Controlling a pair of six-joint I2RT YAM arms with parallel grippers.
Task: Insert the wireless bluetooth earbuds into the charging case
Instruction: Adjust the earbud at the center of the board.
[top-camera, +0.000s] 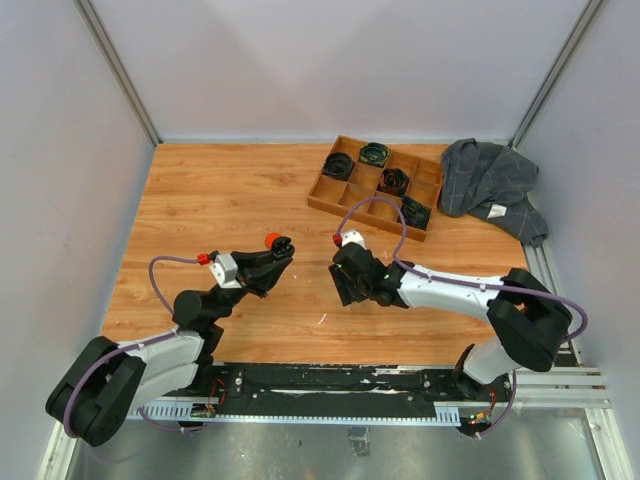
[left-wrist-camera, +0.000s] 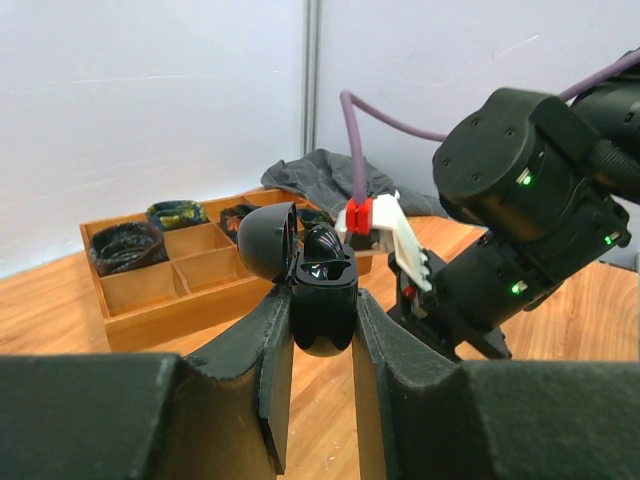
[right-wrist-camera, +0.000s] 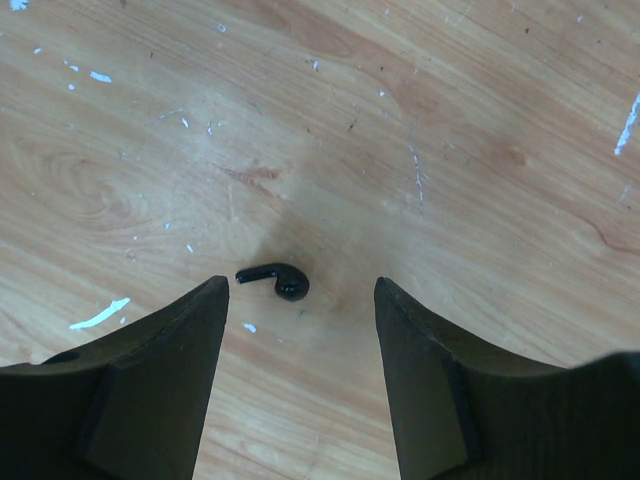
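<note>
1. The fingers (left-wrist-camera: 268, 350) of the left gripper (left-wrist-camera: 320, 305) squeeze a black charging case (left-wrist-camera: 322, 290) with its lid flipped open.
2. The right gripper (right-wrist-camera: 300, 290) is spread apart and holds nothing.
3. One black earbud (right-wrist-camera: 276, 281) lies on the wooden table (right-wrist-camera: 450, 120), under the gap between the right gripper's two sides.
4. Something dark sits in the case, maybe another bud.

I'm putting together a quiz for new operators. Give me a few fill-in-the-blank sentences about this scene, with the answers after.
1. The left tool is shut on a black case whose lid is ____.
2. The right tool hangs open above a black earbud that lies on the ____.
3. The grey cloth lies beside the wooden ____.

Missing words: open; table; tray.
</note>
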